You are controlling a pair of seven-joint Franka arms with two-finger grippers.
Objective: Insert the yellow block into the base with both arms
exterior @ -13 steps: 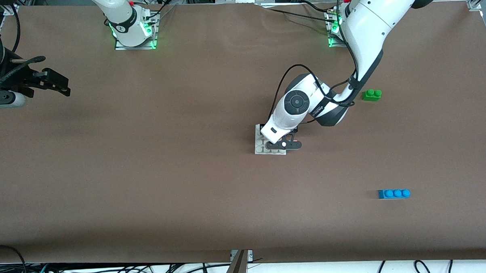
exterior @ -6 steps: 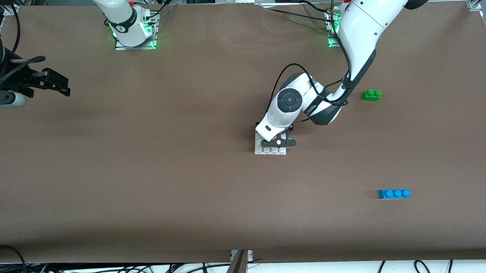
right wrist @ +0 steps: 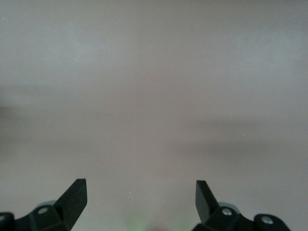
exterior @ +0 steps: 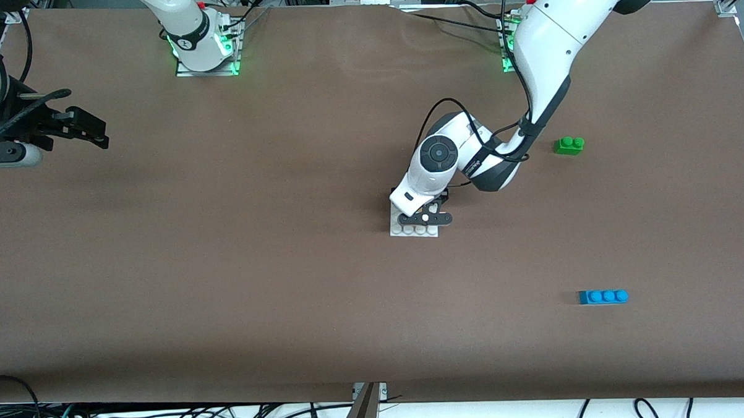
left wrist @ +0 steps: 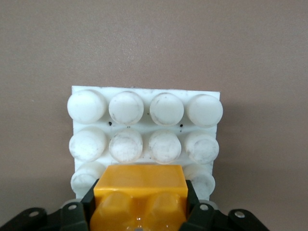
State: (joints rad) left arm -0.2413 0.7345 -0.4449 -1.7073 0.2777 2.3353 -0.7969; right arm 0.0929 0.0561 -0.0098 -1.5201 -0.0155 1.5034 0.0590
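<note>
Two pincers: left pincer (left wrist: 139, 211) clamps the light, rigid yellow block (left wrist: 139, 195) by its sides over the base (left wrist: 144, 132) at frame centre; right pincer (right wrist: 140, 195), fingers apart, waits over bare bench (exterior: 225, 270) at upper left of the front view.

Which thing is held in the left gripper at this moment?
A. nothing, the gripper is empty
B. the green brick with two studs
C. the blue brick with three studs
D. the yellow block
D: in the left wrist view the left gripper is shut on the yellow block, just above the base; the green brick and the blue brick lie apart on the table.
</note>
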